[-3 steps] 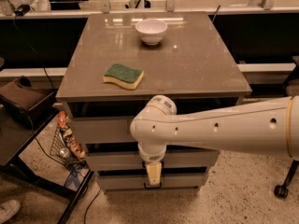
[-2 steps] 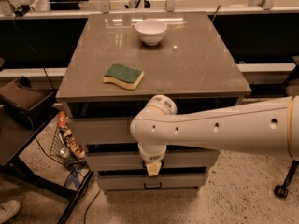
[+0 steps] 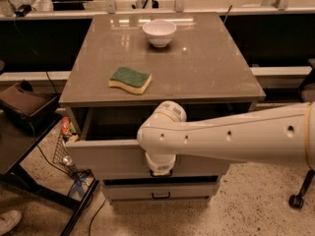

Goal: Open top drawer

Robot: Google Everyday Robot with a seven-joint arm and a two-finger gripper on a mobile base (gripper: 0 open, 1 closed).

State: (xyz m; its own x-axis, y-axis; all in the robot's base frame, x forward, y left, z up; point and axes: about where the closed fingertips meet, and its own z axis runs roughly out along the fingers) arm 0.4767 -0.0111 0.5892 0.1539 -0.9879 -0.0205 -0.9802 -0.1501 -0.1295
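— What do you look like?
— My arm is a thick white tube, dotted with small dark holes, tan ring at the round joint.
— Your gripper?
— Under my wrist, at the top drawer front.

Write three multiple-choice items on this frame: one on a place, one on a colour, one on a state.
1. The bowl on the cabinet top is:
A) white B) red C) black
2. The gripper is:
A) inside the bowl B) at the front of the top drawer C) above the cabinet top
3. The top drawer is:
A) shut flush B) pulled partly out C) lifted off

Key: 1 A, the bowl is plainly white. 2 B, the arm's end hangs against the drawer front. 3 B, a dark gap shows behind its front.
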